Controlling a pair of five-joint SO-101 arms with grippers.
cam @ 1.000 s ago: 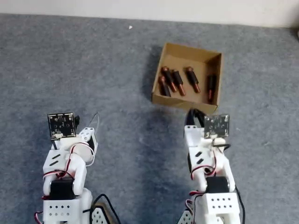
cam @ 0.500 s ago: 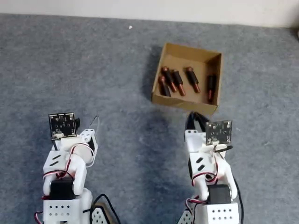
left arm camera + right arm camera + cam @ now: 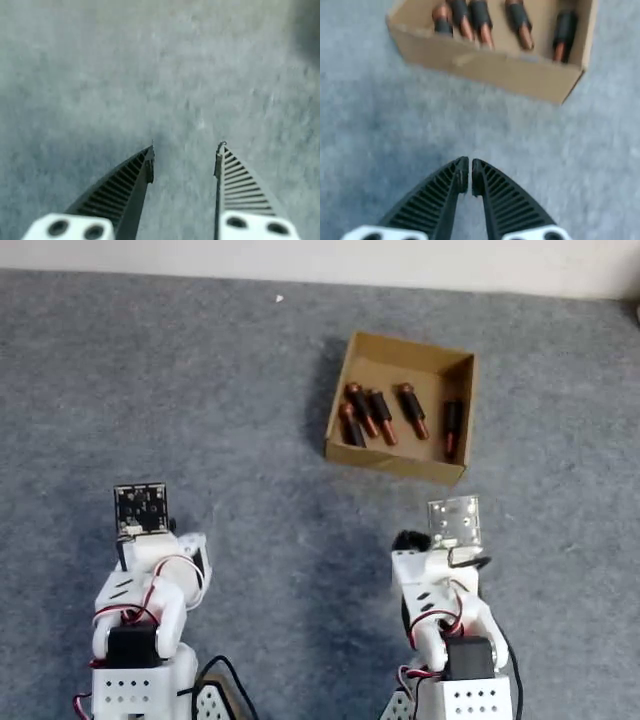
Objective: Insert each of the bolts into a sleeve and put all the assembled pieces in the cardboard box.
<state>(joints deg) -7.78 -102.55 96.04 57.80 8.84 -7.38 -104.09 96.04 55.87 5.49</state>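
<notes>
Cardboard box [image 3: 395, 461] rests on the grey carpeted table [image 3: 230, 380], just ahead of the right arm [image 3: 440, 585] and well apart from the left arm [image 3: 150, 580]. Five assembled pieces [image 3: 381, 416] lie inside it, each a copper-coloured bolt seated in a dark sleeve. Three lie close together, one a little apart, and the fifth along the opposite side wall.

The right gripper [image 3: 470, 169] points toward the box's near wall, apart from it, with its tips pressed together and nothing between them. The left gripper [image 3: 185, 149] hangs over bare carpet with its tips spread and nothing held.

With every piece seen already boxed, the task looks finished, and the step in hand is probably parking both arms. To do that well, the right arm should draw straight back from the box, not sweep sideways, so the closed tips cannot catch the cardboard wall and drag it. Both sets of tips should stay lifted off the carpet, whose pile could snag them. The left pincer could close before folding down.
</notes>
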